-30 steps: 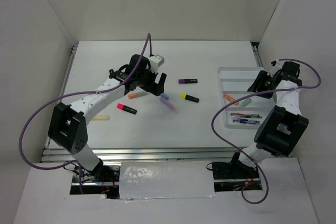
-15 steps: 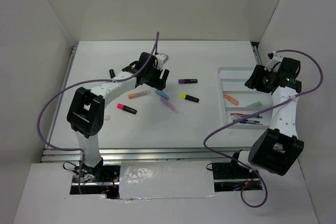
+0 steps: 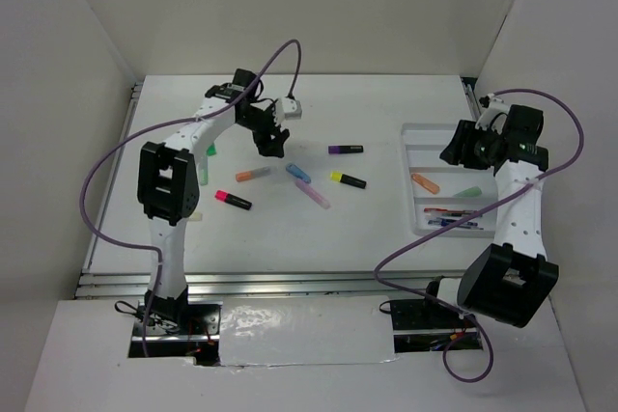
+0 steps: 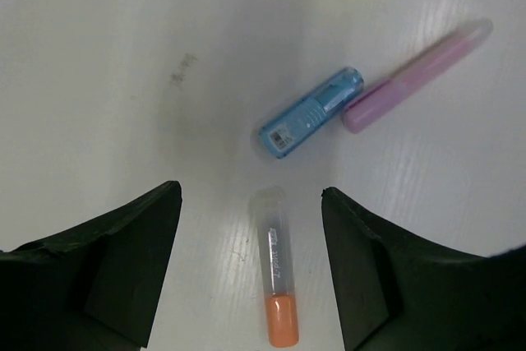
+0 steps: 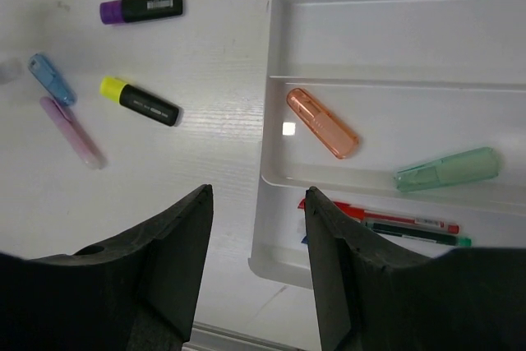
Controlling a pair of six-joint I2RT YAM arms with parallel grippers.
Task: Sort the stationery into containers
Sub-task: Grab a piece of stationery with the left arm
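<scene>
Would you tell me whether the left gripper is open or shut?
Open: the left gripper has its fingers wide apart, holding nothing; an orange-capped marker lies on the table below.

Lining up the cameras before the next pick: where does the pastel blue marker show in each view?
Top external: blue marker lies mid-table, among the loose pens.
Left wrist: blue marker sits slanted near the centre of the picture.
Right wrist: blue marker is at the far left edge.
Shared landmark: the pink marker, lying with one end beside it in all three views.
</scene>
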